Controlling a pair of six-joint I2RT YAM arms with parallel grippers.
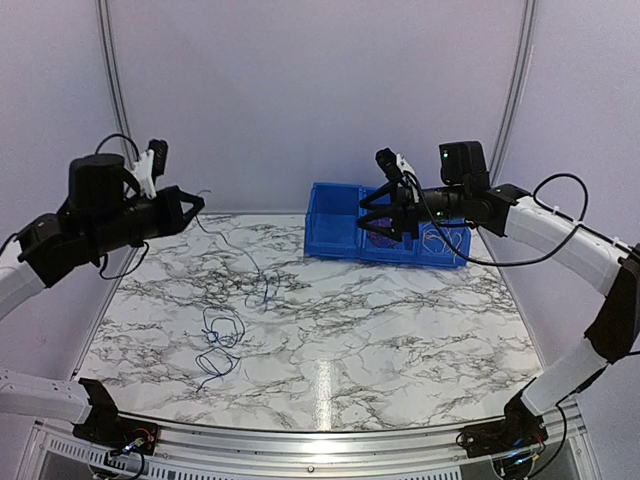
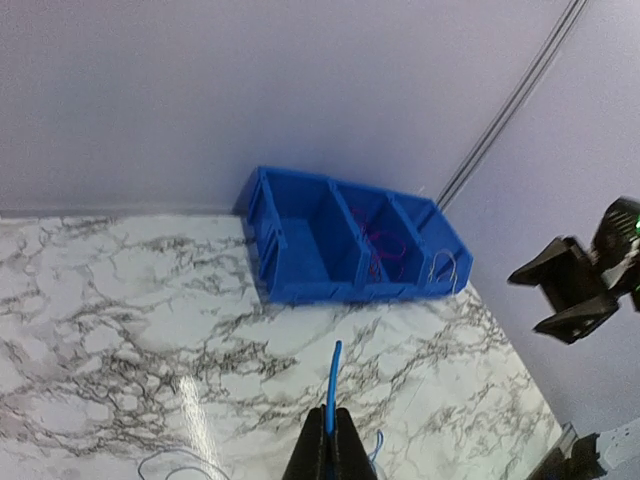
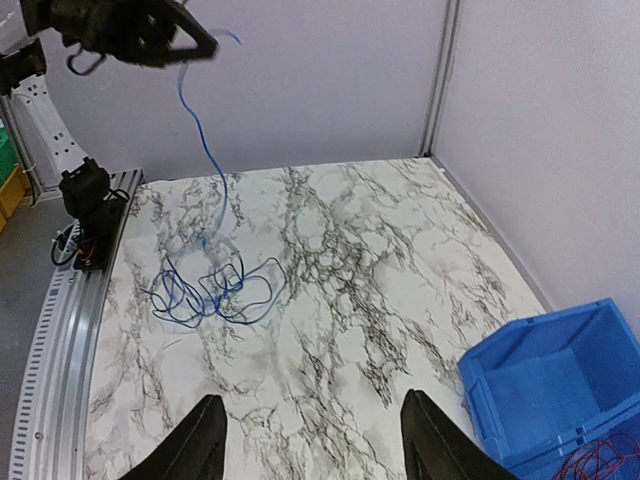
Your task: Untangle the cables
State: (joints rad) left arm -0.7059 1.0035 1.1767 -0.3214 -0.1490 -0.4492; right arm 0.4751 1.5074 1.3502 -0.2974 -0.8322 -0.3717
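Left claw (image 2: 330, 425) raised, well left of bin (image 1: 335, 240), clamped on blue cable (image 2: 333, 385). Cable hangs free, apart from looped pile on bench (image 1: 400, 330), front-left of bin. Right claw (image 3: 312, 400) raised near bin, fingers apart. Red cables (image 2: 385, 245) in bin's middle compartment.

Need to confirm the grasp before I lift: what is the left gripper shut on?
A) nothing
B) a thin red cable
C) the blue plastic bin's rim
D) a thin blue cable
D: the left gripper is shut on the thin blue cable, which hangs free, apart from the loops on the marble table.
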